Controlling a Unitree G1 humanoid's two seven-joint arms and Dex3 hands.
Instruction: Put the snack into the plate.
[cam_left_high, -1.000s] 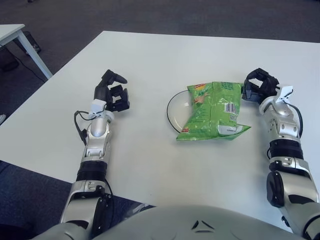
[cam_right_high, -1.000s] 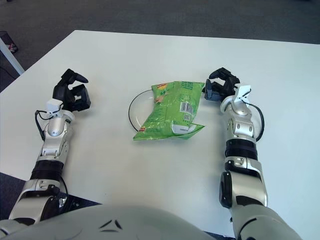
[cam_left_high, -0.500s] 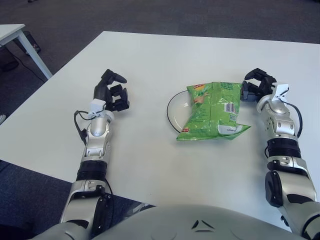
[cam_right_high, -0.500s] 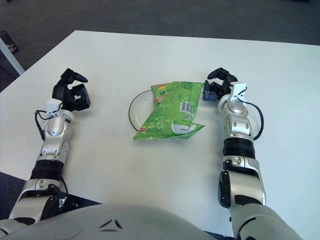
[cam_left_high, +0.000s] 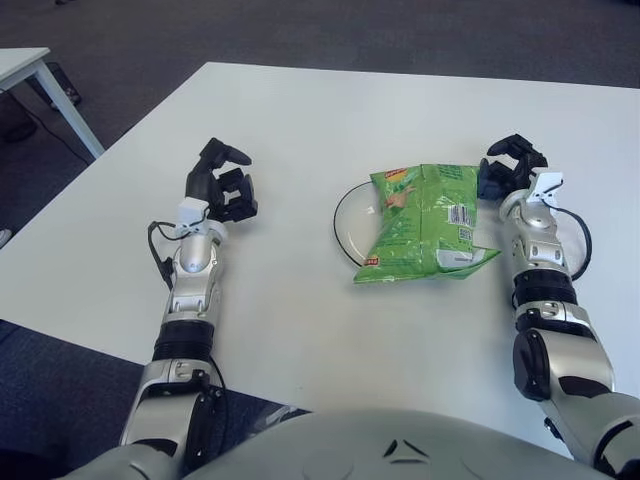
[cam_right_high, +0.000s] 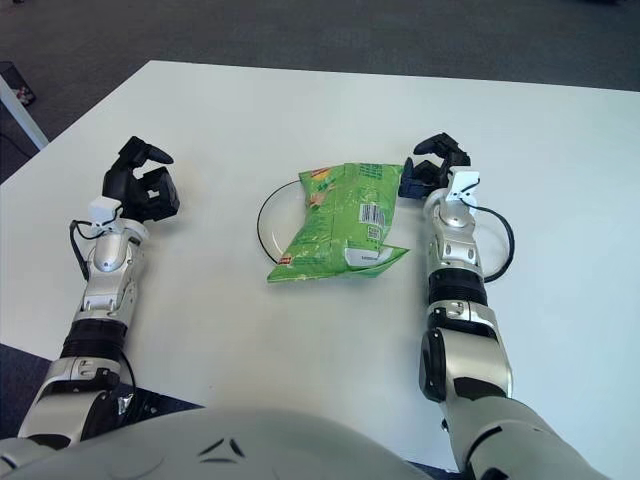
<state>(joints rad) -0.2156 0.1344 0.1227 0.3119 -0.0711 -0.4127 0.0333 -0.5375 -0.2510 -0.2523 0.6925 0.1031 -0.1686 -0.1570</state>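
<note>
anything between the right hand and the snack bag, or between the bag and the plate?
Nothing visible. The right hand is at the snack bag's upper right corner with bare table around it. The bag already lies across the plate, overhanging its near-right edge. The left hand is far left.

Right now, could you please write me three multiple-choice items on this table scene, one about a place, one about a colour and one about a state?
1. Where does the snack bag lie?
A. Partly over the plate
B. Beside the left hand
C. At the table's far edge

2. What colour is the bag mainly?
A. Red
B. Green
C. Blue

3. What is the left hand doing?
A. Gripping the bag
B. Lifting the plate
C. Holding nothing, apart from the bag

Answers: 1 A, the plate's rim shows only past the bag's left edge. 2 B, its wrapper is green. 3 C, bare white table separates it from the bag; the right hand is at the bag's upper right corner.
</note>
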